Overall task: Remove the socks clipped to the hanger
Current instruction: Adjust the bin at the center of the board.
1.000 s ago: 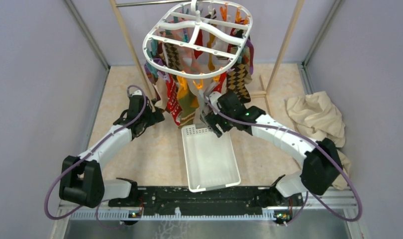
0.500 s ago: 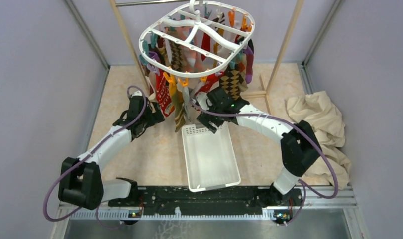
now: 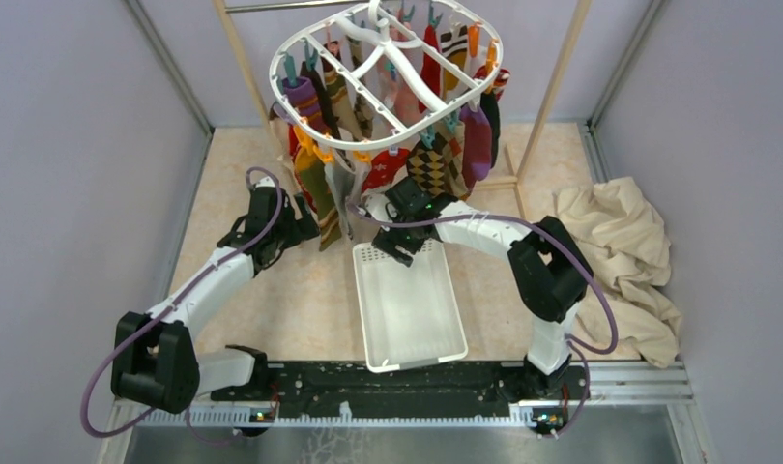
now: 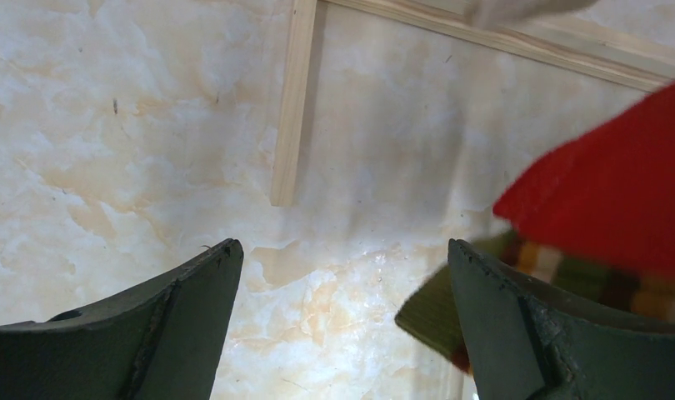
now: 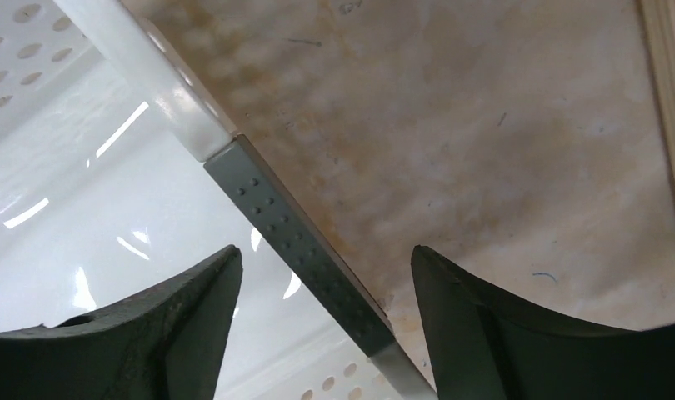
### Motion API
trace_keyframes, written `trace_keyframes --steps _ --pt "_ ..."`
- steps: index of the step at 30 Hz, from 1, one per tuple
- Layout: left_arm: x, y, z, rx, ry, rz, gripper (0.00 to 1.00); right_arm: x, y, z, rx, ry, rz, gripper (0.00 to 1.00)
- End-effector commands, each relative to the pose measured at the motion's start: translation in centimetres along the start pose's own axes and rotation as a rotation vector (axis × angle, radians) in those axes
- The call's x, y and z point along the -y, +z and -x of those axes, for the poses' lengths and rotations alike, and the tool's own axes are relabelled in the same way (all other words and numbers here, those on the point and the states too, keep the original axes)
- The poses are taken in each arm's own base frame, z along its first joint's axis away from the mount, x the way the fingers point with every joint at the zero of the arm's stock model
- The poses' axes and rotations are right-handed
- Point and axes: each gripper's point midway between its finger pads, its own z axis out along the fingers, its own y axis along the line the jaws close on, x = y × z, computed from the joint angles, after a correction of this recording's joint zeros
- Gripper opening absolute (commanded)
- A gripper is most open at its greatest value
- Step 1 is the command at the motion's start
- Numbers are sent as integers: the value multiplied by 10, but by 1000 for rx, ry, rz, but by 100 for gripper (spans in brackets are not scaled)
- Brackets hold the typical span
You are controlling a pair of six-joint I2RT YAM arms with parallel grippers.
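Right arm has folded in since the earlier frame: elbow pulled toward centre, right end effector [image 3: 405, 240] now over the far end of the white rectangular slotted plastic basket [image 3: 412, 319]. The white plastic oval drying hanger [image 3: 388, 70] has swung and turned; the socks [image 3: 428, 166] have shifted with it. Left arm hardly changed.

Beige marbled worktop [image 3: 272, 290], lilac-grey walls on three sides, light wooden pole rack [image 3: 552, 87] at the back, crumpled cream cloth [image 3: 615, 237] on the right.

The hanger hangs by its hook at the top centre, above the far worktop. Its long axis runs left-right in the top view, with the frame tilted. The socks are clipped round the rim, toes down: red, green, purple, brown argyle.

Left end effector [image 3: 296, 224] is released, fingers wide apart with nothing between them, just left of the lowest socks. Its wrist view shows a red sock [image 4: 617, 183] and a green patterned sock [image 4: 438, 304] by the right finger.

Right end effector is released, gripping nothing. In its wrist view the basket rim, with a grey dotted strip [image 5: 301, 242], runs below the gap.
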Motion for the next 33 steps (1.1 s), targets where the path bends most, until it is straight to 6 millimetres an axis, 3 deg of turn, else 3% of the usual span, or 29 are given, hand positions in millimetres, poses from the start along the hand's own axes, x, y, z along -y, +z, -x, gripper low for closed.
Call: trace_keyframes --steps 1,5,9,12,15,25,33 --pt "6 -2 -3 -14 -9 -30 99 -6 -2 7 16 3 -23 72" --pt "11 0 -4 -29 -7 -50 99 -14 -6 -2 24 96 -50 56" --pt "14 1 -8 -38 -3 -70 99 -12 -12 -14 -12 187 -101 34" --pt "17 1 -11 -46 -5 -91 99 -12 -17 -21 -36 256 -135 8" --pt "20 -1 -9 -38 -8 -106 99 -10 -24 -28 -53 303 -177 3" --pt "28 -9 -10 -34 -2 -147 99 -3 -88 -60 -34 630 -399 1" --pt "24 -12 -9 -56 7 -103 99 -5 -110 -86 -44 868 -525 1"
